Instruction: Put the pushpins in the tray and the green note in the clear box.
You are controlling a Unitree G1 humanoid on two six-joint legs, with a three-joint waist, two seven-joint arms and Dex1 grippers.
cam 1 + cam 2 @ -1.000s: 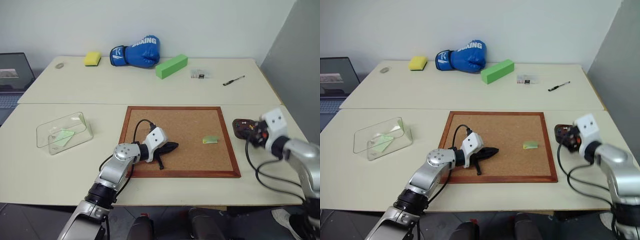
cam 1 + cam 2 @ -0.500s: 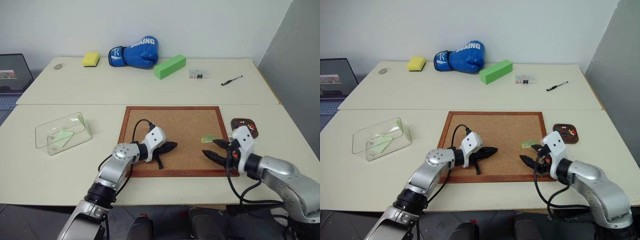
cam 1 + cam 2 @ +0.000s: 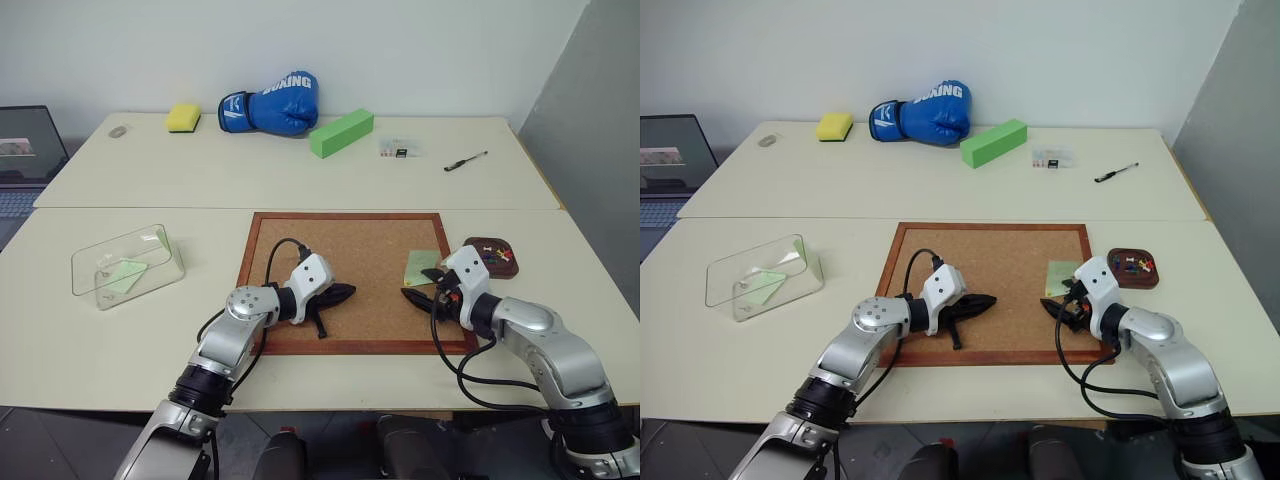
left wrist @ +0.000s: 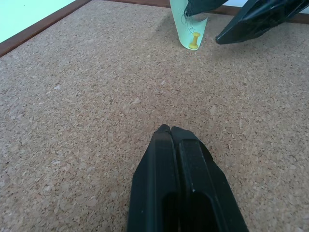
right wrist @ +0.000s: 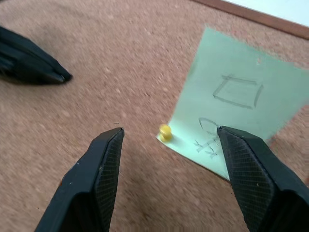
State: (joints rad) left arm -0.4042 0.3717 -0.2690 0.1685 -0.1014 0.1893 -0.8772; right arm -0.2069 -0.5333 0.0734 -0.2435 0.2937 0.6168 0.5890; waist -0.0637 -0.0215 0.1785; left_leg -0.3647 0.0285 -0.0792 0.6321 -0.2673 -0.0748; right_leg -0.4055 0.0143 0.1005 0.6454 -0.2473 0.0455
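Far edge of the counter (image 3: 150, 190) carries clutter: yellow sponge (image 3: 184, 118), blue boxing glove (image 3: 270, 103), long green block (image 3: 342, 133), tiny clear case (image 3: 398, 148), pen (image 3: 466, 161). All well apart from the corkboard (image 3: 350, 270) near the front edge.

Green note (image 5: 231, 111) on the corkboard's right side, pinned at one corner by a yellow pushpin (image 5: 165, 132). Right tool (image 5: 169, 140) fingers apart, straddling the pin. Left tool (image 4: 171, 130) fingers together, resting mid-board.

Tray (image 3: 493, 257) with pins just off the board's right edge. Clear box (image 3: 127, 264) at the left edge, with bare counter around it.
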